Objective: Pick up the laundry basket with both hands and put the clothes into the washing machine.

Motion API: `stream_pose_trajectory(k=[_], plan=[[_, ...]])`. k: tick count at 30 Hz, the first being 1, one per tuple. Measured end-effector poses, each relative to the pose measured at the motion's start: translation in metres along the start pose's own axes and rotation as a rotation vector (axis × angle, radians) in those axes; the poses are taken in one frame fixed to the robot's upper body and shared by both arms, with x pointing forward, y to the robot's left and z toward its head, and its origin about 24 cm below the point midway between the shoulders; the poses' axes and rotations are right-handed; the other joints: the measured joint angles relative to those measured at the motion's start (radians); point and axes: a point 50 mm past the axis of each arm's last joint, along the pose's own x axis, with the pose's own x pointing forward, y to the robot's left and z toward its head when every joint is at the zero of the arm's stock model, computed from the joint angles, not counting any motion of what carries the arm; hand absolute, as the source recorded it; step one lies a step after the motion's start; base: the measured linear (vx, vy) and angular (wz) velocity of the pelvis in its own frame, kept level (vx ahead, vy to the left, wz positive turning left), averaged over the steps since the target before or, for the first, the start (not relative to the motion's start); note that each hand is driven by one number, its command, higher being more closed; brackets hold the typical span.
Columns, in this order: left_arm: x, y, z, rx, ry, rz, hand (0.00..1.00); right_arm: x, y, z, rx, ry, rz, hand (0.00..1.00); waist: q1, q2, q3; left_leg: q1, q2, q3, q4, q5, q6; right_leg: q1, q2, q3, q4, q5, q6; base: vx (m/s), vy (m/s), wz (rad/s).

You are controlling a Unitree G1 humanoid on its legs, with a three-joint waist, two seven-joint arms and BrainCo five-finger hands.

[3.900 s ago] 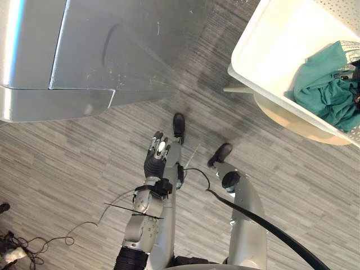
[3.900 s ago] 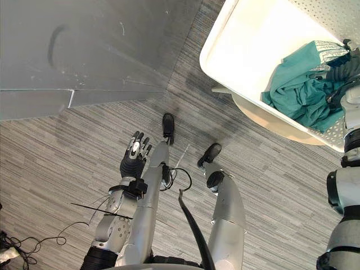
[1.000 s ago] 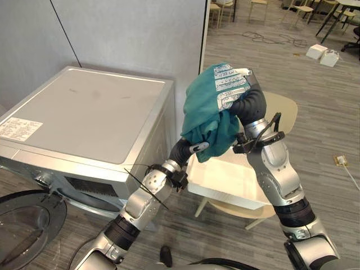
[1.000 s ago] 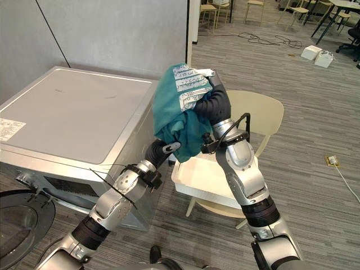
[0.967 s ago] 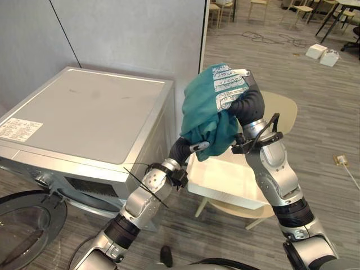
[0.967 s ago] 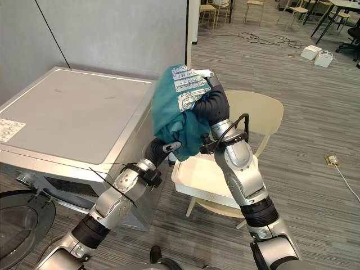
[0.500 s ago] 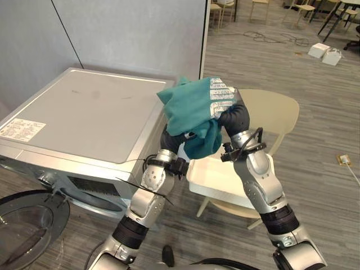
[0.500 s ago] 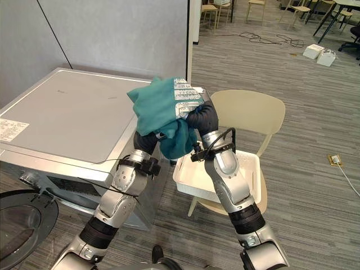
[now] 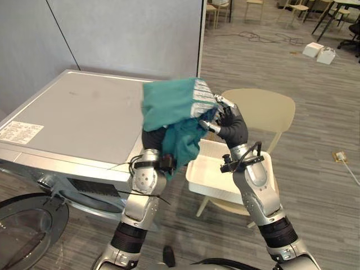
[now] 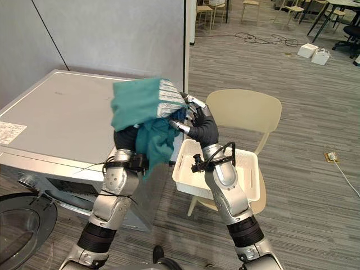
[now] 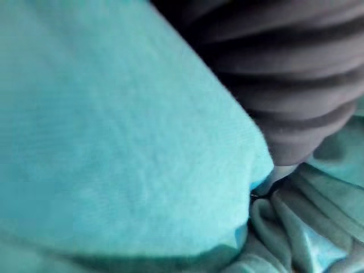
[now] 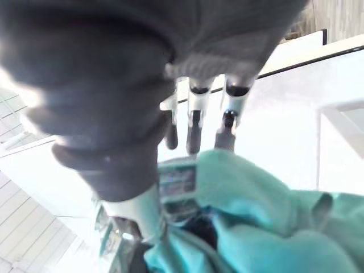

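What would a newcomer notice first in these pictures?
A teal cloth, high at the centre, draped over the left hand, the right hand open beside it. A silver washer stands to its left, door open; a white basket sits on a chair to the right.

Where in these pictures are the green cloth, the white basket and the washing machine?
Green cloth (image 9: pixel 169 104), left eye view, on its broad upper part.
White basket (image 10: pixel 188 167), right eye view, on its bare inside floor.
Washing machine (image 9: pixel 79 115), left eye view, on its grey top.
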Motion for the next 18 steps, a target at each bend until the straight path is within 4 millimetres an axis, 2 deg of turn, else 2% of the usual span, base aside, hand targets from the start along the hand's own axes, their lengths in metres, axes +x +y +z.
stream_pose_trajectory(k=[5,9,13,14,18], plan=[[-0.003,0.012,0.000,0.012,0.005,0.068,1.00,0.000,0.001,-0.001,0.011,-0.001,-0.006,0.00,0.000,0.000,0.000,0.000,-0.001,0.000,0.000,0.001,0.002,0.000,-0.003,0.003,-0.001,0.004,0.007,0.00,0.000,0.00],[-0.009,0.031,0.004,0.025,-0.011,0.158,1.00,-0.006,-0.004,-0.003,0.024,0.008,-0.066,0.00,0.001,0.000,0.000,0.000,-0.001,-0.001,0.000,0.002,0.003,0.001,-0.002,0.002,-0.001,0.006,0.009,0.00,0.000,0.00],[-0.029,0.073,0.017,0.077,-0.040,0.340,1.00,-0.027,-0.033,-0.005,-0.040,0.041,-0.226,0.00,0.000,0.000,0.000,0.002,-0.001,-0.003,0.000,0.002,0.003,0.004,-0.002,0.001,-0.002,0.006,0.009,0.00,0.000,0.00],[-0.033,0.078,0.020,0.085,-0.046,0.363,1.00,-0.030,-0.038,-0.005,-0.053,0.048,-0.248,0.00,0.000,0.000,0.000,0.002,-0.001,-0.003,0.000,0.002,0.003,0.005,-0.002,0.001,-0.002,0.006,0.009,0.02,0.000,0.03],[-0.059,0.108,0.046,0.185,-0.118,0.509,1.00,-0.038,-0.056,-0.003,-0.106,0.069,-0.343,0.00,0.008,0.002,0.001,0.007,-0.001,-0.029,0.001,0.003,0.002,0.030,0.002,-0.024,-0.015,0.009,0.007,0.02,-0.006,0.15]])
